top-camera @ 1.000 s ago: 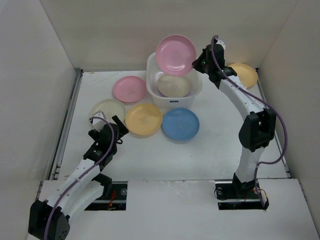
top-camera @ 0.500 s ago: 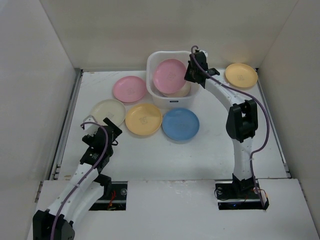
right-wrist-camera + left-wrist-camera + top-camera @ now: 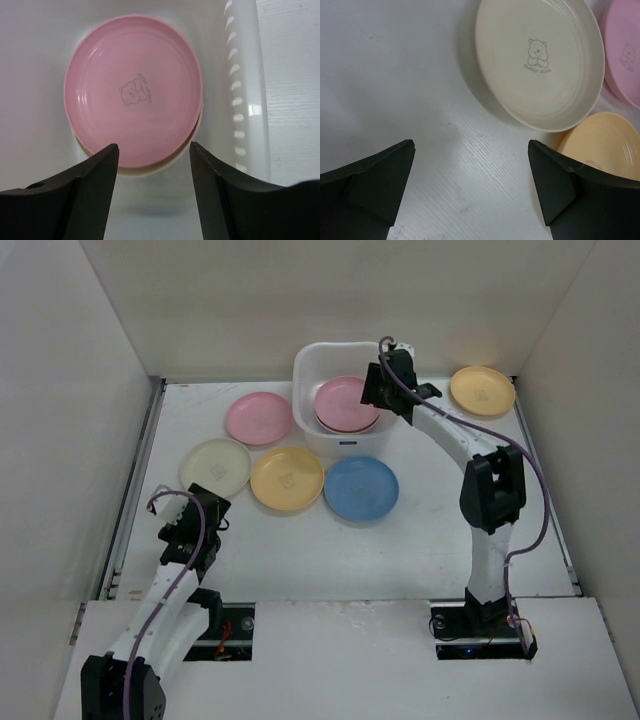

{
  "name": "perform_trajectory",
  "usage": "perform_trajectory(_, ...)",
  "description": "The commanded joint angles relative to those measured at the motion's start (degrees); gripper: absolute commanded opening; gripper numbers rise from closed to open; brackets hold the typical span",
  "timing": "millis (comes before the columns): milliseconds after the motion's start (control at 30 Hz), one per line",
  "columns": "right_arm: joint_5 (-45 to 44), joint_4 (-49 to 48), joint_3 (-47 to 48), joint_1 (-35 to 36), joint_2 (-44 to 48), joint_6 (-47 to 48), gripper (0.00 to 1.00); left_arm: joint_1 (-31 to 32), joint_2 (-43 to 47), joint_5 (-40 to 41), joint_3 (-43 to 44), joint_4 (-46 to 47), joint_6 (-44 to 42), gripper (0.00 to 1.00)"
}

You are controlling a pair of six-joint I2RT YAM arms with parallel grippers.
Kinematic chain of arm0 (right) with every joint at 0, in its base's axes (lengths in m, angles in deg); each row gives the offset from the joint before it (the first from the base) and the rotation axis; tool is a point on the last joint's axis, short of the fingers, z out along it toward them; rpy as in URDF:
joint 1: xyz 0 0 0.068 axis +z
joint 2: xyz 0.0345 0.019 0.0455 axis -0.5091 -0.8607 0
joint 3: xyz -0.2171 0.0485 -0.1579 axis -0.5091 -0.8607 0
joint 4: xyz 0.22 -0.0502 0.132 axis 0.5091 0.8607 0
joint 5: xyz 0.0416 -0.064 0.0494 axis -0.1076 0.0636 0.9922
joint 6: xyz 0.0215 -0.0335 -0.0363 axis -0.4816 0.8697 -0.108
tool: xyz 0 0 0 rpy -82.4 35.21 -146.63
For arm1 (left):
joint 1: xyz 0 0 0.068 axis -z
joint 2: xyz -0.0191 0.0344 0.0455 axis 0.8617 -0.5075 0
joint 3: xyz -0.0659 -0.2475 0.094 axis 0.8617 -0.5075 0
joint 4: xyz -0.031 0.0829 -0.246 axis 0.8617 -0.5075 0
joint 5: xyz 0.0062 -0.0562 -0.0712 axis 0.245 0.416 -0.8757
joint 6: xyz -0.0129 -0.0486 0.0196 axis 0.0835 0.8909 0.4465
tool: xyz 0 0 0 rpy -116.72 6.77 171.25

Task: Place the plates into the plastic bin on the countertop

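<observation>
A: Where do we stand with the right gripper (image 3: 152, 149)?

B: Our jaws are spread wide with nothing between them, hanging over the white translucent plastic bin (image 3: 245, 100). The round pink plastic plate (image 3: 132, 90) lies flat inside it, on top of a cream plate (image 3: 142, 171) whose edge peeks out beneath.

A: So we judge the drop done. How do we leave cleanly?

B: We rise straight up until our fingers clear the rolled rim, and only then swing aside. A sideways start could catch the wall and shove the bin.

A: And the left gripper (image 3: 471, 145)?

B: Also open and empty, low over the matte white countertop (image 3: 395, 60), facing the cream bear-print plate (image 3: 540, 60).

A: That one lies flat. How do we take it?

B: We come at its near rim, one finger over the lip and one under the edge, and close gently. The yellow-orange plate (image 3: 605, 145) sits just beside it, so we avoid that side.

A: What else is left out?

B: A loose pink plate (image 3: 258, 418), a blue plate (image 3: 361, 488), and a second yellow-orange plate (image 3: 482, 390) at the far right.
</observation>
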Motion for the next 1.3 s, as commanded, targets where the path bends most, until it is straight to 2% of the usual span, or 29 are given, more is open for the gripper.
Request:
perform_trajectory(0, -1.1, -7.3, -5.8, 2.4, 11.0, 2.7, 0.67, -3.2, -1.2, 0.2, -0.4, 0.7, 3.8, 0.97)
perform_trajectory(167, -0.2, -14.4, -20.8, 4.1, 24.1, 1.9, 0.72, -8.0, -9.1, -2.4, 1.6, 6.0, 4.3, 0.96)
perform_trajectory(333, 0.9, -19.5, -33.8, 6.5, 34.0, 1.2, 0.74, -11.4, -20.6, -6.6, 4.5, 12.9, 4.9, 0.87)
perform_trajectory(433, 1.2, -21.7, -40.0, 7.4, 38.9, 0.7, 0.74, -12.2, -23.8, -7.4, 6.5, 14.5, 4.9, 0.83)
perform_trajectory(733, 0.6, -23.2, -47.7, 7.5, 46.6, 0.1, 0.74, -13.7, -27.4, -7.9, 9.2, 15.5, 5.2, 0.81)
perform_trajectory(933, 0.5, -24.0, -50.4, 7.5, 49.2, -0.8, 0.74, -16.5, -33.6, -11.5, 10.9, 16.7, 6.3, 0.75)
perform_trajectory(1133, 0.4, -24.6, -52.5, 7.5, 51.1, -0.9, 0.74, -18.0, -38.6, -14.1, 12.5, 18.5, 7.8, 0.61)
perform_trajectory(1267, 0.4, -25.0, -54.2, 7.1, 52.6, -1.4, 0.75, -17.7, -40.8, -14.3, 13.8, 18.0, 8.2, 0.4)
